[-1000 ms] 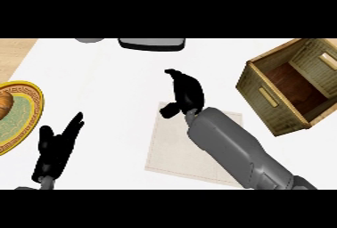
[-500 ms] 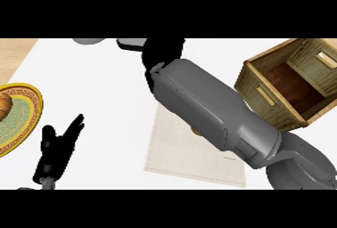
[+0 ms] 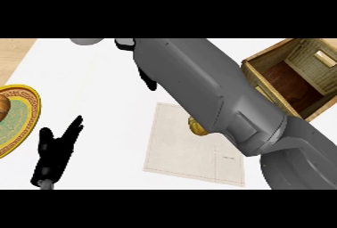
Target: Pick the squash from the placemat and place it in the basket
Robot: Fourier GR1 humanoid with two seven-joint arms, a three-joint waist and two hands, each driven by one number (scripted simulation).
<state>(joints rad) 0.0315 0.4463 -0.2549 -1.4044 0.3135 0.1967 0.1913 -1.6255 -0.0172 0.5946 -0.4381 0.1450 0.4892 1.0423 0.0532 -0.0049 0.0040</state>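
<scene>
A yellow-orange squash (image 3: 195, 127) lies on the beige placemat (image 3: 184, 156), and only a small part of it shows from under my right forearm. That grey forearm fills the middle of the view, close to the camera. My right hand (image 3: 149, 80) shows only as a black sliver past the mat's far left corner, apart from the squash; the forearm hides the rest. The wooden basket (image 3: 263, 87) stands at the right, tilted, with its brown inside showing. My left hand (image 3: 56, 150) rests open at the lower left.
A round plate (image 3: 20, 120) with a gold rim lies at the left edge, with a brown item (image 3: 3, 108) on it. A grey object (image 3: 85, 41) and a dark object (image 3: 124, 43) sit at the far edge of the white counter.
My right forearm has swung up toward the camera, and the hand has moved from over the placemat to beyond its far edge. The squash now peeks out. The left hand has not moved.
</scene>
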